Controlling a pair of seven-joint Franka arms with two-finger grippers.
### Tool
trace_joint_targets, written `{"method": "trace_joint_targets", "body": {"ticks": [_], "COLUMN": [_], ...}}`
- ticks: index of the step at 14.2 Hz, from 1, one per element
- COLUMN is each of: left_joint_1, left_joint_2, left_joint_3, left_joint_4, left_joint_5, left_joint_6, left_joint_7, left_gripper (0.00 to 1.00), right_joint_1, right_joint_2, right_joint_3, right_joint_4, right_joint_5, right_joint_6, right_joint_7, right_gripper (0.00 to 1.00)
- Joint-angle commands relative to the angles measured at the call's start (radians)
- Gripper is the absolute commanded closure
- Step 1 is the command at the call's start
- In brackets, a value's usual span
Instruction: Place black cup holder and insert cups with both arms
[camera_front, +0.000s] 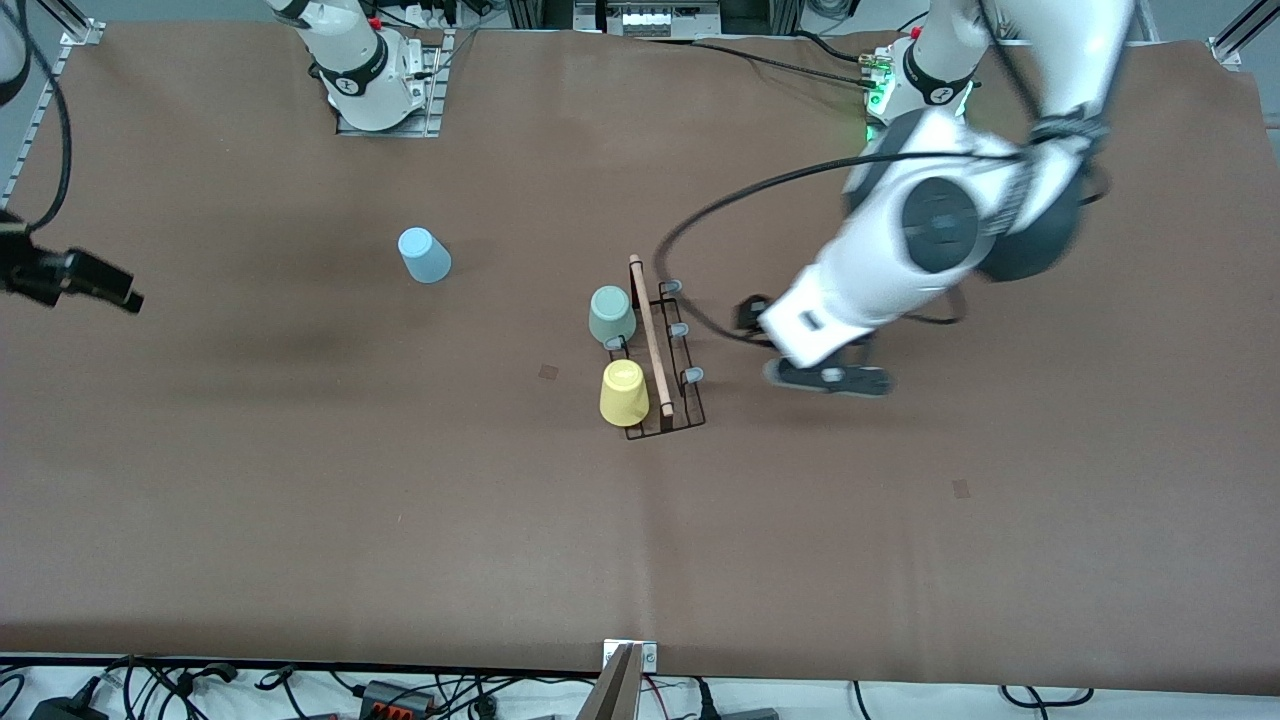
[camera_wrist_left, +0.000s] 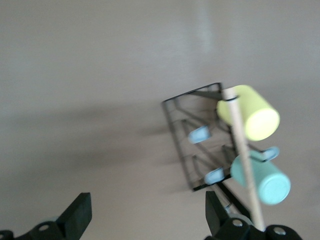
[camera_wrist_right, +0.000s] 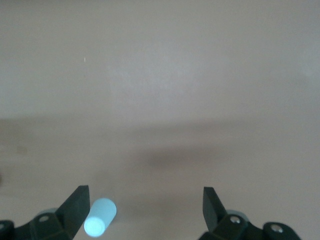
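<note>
The black cup holder (camera_front: 690, 400) (camera_wrist_left: 176, 131) stands mid-table, its wooden rod handle (camera_front: 651, 335) on top. A pale green cup (camera_front: 611, 314) (camera_wrist_left: 262, 178) and a yellow cup (camera_front: 624, 392) (camera_wrist_left: 251, 113) sit on prongs on the side toward the right arm's end. The prongs (camera_front: 692, 376) on the other side are bare. A light blue cup (camera_front: 424, 255) (camera_wrist_right: 100, 218) stands upside down on the table, apart. My left gripper (camera_front: 788, 346) (camera_wrist_left: 147, 212) is open and empty, high beside the holder. My right gripper (camera_front: 115, 288) (camera_wrist_right: 144, 202) is open and empty, up over the right arm's end.
Both arm bases (camera_front: 375, 85) (camera_front: 915, 85) stand at the table's back edge. A black cable loop (camera_front: 700, 215) from the left arm hangs over the table next to the holder. Small dark marks (camera_front: 548, 372) (camera_front: 961, 488) dot the brown tabletop (camera_front: 300, 500).
</note>
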Motion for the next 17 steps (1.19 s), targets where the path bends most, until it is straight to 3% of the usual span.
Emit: {"method": "trace_joint_targets", "body": {"ticks": [1,4,9,11,17], "left_joint_1": [-0.062,-0.135,-0.22,-0.229,-0.226], "left_joint_2": [0.051,0.097,0.169,0.18,0.173], "left_joint_3": [0.01,0.021,0.026,0.026,0.027], "left_joint_4": [0.049,0.049,0.093,0.101,0.101], "left_joint_5": [-0.014,-0.006,0.087,0.126,0.128], "left_joint_6": [0.065,0.103,0.142,0.139,0.134], "left_joint_7": [-0.053,-0.13,-0.243,-0.254,-0.254], "left_gripper": [0.0,0.0,0.15,0.26,0.27], "right_joint_1": [-0.006,-0.006,-0.006,-0.006,-0.009], "right_joint_2": [-0.096,-0.084,-0.071,-0.065,-0.067], "right_joint_3": [0.011,0.013,0.014,0.014,0.014], "right_joint_4": [-0.129,-0.109,-0.098,-0.095,-0.083], "right_joint_5": [-0.018,-0.015,-0.015,-0.015,-0.015], "right_joint_6": [0.032,0.035,0.043,0.038,0.035], "right_joint_7": [-0.021,-0.038,-0.035,-0.035,-0.032], "right_gripper": [0.0,0.0,0.0,0.0,0.0]}}
